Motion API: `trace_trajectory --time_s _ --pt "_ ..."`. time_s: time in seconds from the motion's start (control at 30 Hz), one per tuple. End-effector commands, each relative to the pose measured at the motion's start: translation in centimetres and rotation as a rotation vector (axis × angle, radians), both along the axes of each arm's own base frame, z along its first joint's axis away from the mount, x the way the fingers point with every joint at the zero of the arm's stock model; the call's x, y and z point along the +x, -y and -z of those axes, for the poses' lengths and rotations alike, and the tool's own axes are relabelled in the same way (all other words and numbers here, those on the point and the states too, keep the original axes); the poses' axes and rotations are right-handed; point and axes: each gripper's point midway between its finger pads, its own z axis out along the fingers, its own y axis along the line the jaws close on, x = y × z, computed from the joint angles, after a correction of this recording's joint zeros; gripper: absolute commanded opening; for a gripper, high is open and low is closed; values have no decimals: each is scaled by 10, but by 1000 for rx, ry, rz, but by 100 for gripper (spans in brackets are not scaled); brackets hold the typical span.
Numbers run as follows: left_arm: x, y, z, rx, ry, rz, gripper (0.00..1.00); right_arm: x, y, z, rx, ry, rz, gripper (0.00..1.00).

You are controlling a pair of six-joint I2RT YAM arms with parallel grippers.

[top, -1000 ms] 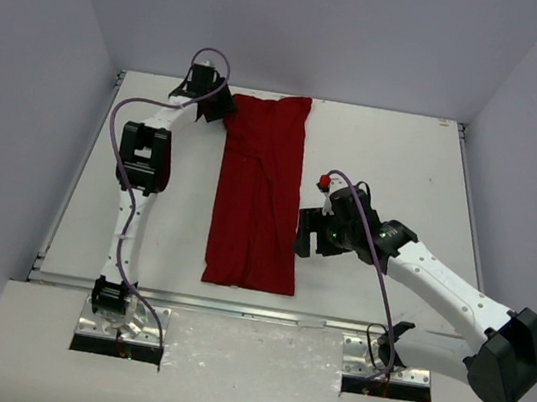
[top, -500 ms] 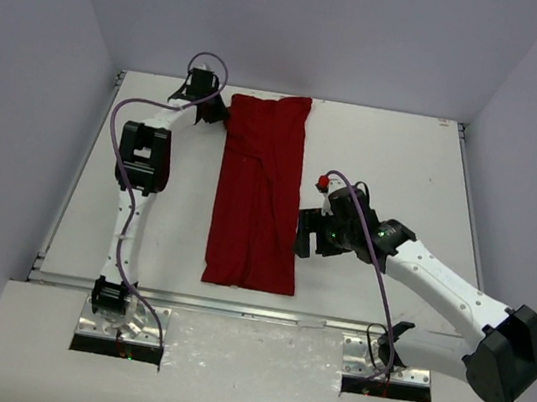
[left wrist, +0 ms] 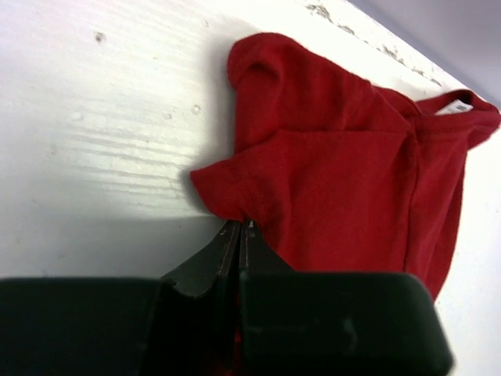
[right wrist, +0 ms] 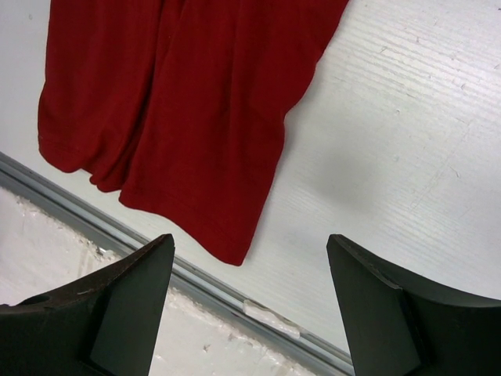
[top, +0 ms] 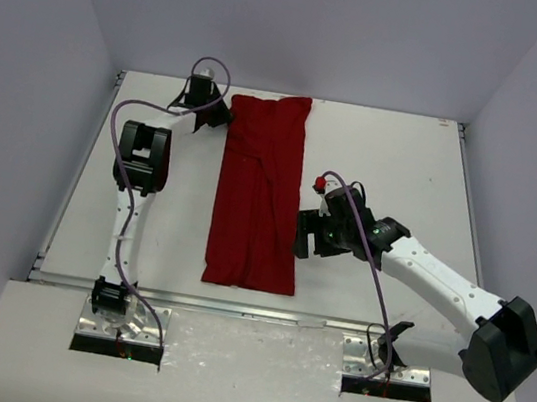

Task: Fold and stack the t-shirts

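The deep-red t-shirt (top: 259, 200) lies on the white table, folded lengthwise into a long narrow strip running from far to near. My left gripper (top: 223, 113) is at its far left corner. In the left wrist view the left gripper (left wrist: 240, 225) is shut, its tips pinching the edge of the t-shirt (left wrist: 344, 180) where a small flap sticks out. My right gripper (top: 299, 234) hovers just right of the strip's lower half. Seen from the right wrist, the right gripper (right wrist: 250, 239) stands wide open above the t-shirt's near right corner (right wrist: 188, 102), holding nothing.
A metal rail (right wrist: 258, 301) runs along the near edge of the table (top: 406, 161), close to the shirt's hem. Grey walls enclose the far and side edges. A cable with a red-tipped part (top: 319, 181) rides on the right arm.
The left gripper's jaws have closed on the shirt's far left edge. The right arm has shifted slightly; its gripper stays open.
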Motion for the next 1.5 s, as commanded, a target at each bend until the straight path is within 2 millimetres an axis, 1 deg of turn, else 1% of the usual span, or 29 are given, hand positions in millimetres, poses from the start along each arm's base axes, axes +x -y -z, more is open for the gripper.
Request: trace_trajectory --time_s 0.0,0.03,0.07,0.13,0.2,0.23,0.33,0.4,0.43,0.47,0.53,0.6,0.7,0.73,0.83,0.87,0.97,1.0,1.07,1.13,1.17,1.23,1.3,1.37,1.4,1.43,1.47 --pt "16 12 -83 -43 226 66 0 10 -8 -13 31 43 -10 79" --pt "17 13 -82 -45 226 70 0 9 -8 -11 28 39 -12 79" --pt "19 14 -87 -49 234 76 0 10 -8 -11 28 39 -11 79" --pt "21 14 -87 -46 230 77 0 10 -8 -10 25 37 -12 79" --pt "19 14 -91 -43 233 79 0 9 -8 -9 22 34 -12 79" --pt "17 12 -97 -36 246 69 0 10 -8 -8 22 34 -12 79" --pt "18 4 -105 -8 246 36 0 10 -9 -8 24 30 -17 79" --pt "21 1 -106 13 239 24 0 10 -10 -9 27 30 -19 79" --pt "25 2 -109 11 247 28 0 9 -10 -9 29 30 -19 79" --pt "23 3 -105 8 226 39 0 10 -10 -10 29 34 -18 79" --pt "25 5 -102 5 220 46 0 10 -9 -11 28 38 -17 79" --pt "25 7 -102 -7 220 47 0 10 -9 -11 30 36 -19 79" --pt "25 17 -101 -42 228 84 0 10 -9 -11 27 36 -19 79" --pt "28 25 -106 -69 262 123 0 10 -9 -11 25 35 -20 79" --pt "31 30 -96 -85 248 136 0 10 -8 -9 20 34 -20 79" --pt "31 31 -88 -89 236 137 0 9 -8 -9 19 35 -18 79" --pt "31 39 -87 -121 249 185 0 9 -7 -8 16 35 -17 79" --pt "31 40 -76 -130 230 192 0 10 -7 -7 16 34 -16 79" --pt "35 37 -74 -120 222 173 1 10 -8 -7 17 31 -15 79" --pt "33 30 -54 -105 168 140 3 11 -9 -7 20 32 -15 79" --pt "33 28 -50 -100 161 134 4 11 -9 -7 19 31 -15 79" --pt "34 21 -38 -75 130 103 8 11 -9 -7 18 31 -14 79" --pt "34 17 -31 -58 115 82 27 11 -9 -7 17 32 -13 79" --pt "34 16 -31 -50 113 80 43 12 -9 -8 19 35 -13 79" --pt "35 14 -35 -48 116 75 46 12 -9 -8 19 35 -13 79" --pt "35 14 -40 -46 119 74 53 13 -10 -7 19 35 -13 79" --pt "35 16 -57 -47 142 75 63 13 -10 -7 19 33 -14 79"
